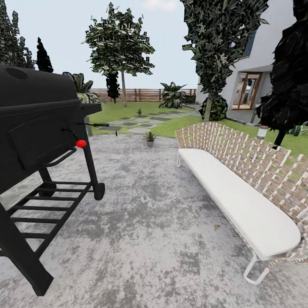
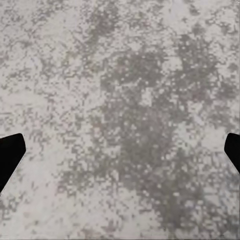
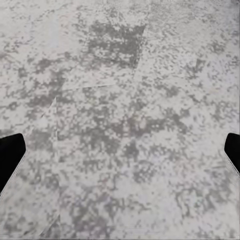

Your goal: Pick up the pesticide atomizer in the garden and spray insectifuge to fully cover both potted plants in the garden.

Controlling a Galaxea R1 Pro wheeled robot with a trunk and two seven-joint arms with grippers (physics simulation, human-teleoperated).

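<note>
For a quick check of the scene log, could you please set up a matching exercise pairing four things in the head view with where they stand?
Things:
1. grill
2. bench
3. nearer potted plant
4. fence

Places:
A. far end of the lawn
B. edge of the patio, straight ahead
C. left side of the patio
D. right side of the patio

Pairs: 1-C, 2-D, 3-B, 4-A

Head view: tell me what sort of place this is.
A house's back garden patio, most likely: a black barrel grill and a white-cushioned woven bench on mottled grey paving, with lawn and a brown slatted fence beyond.
</note>
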